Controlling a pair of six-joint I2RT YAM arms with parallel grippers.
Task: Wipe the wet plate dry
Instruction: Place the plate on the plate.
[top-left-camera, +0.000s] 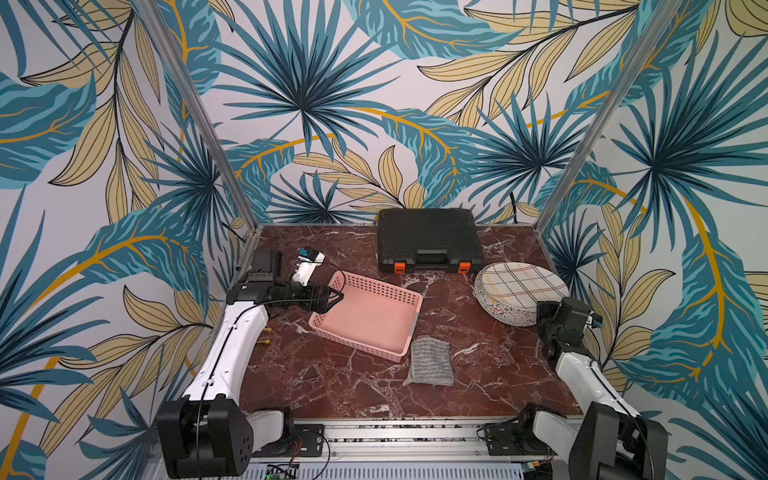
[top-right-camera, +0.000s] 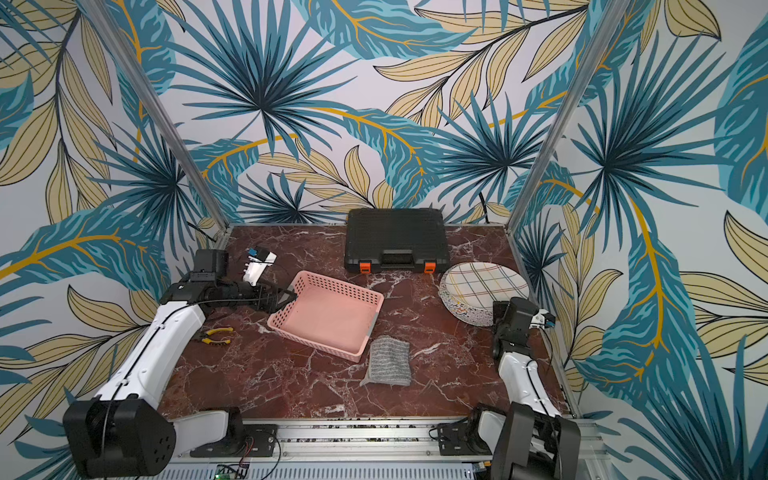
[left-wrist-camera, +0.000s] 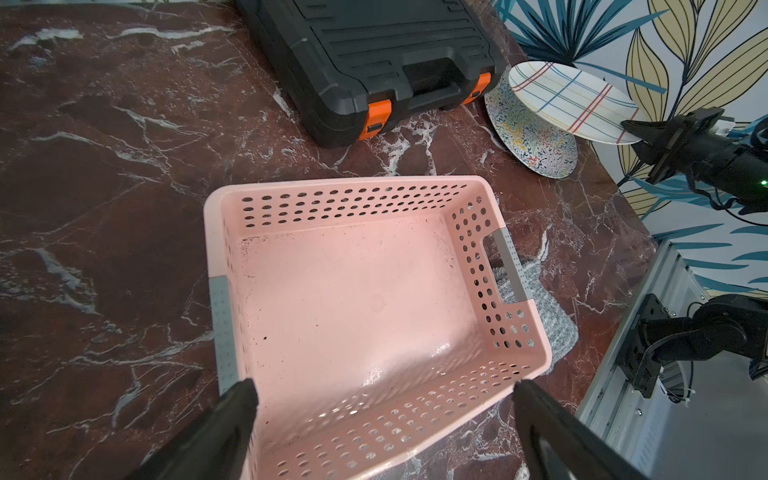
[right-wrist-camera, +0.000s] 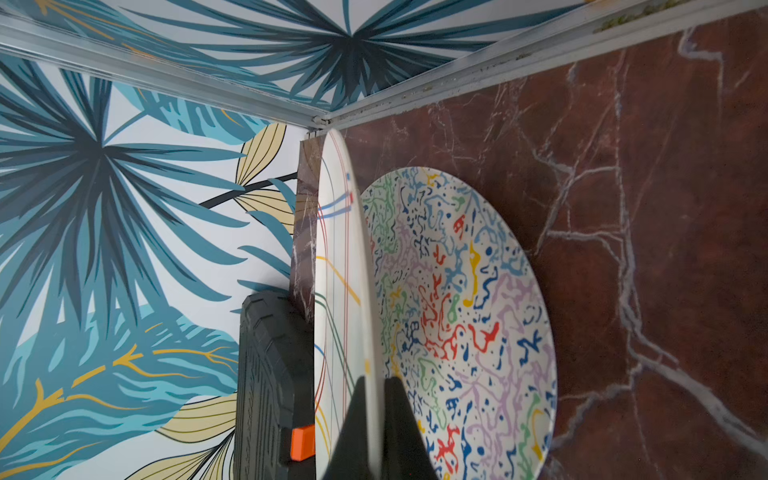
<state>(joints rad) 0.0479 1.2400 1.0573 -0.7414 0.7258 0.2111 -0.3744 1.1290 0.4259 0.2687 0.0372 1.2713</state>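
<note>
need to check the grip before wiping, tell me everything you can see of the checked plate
The checked plate is round, white and smooth, with thin red, blue, yellow and green lines crossing. The right hand is shut on its rim, holding it tilted over the squiggle-patterned plate, beside the black case. No drops show.

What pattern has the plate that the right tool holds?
The plate has coloured plaid lines on white; left wrist view.

The bench (top-left-camera: 332, 386) looks like polished marble; the basket (top-left-camera: 376, 286) is perforated plastic, the grey cloth (top-left-camera: 430, 360) fuzzy ribbed fabric, the checked plate (top-left-camera: 521, 282) smooth, the case (top-left-camera: 428, 237) matt plastic.
</note>
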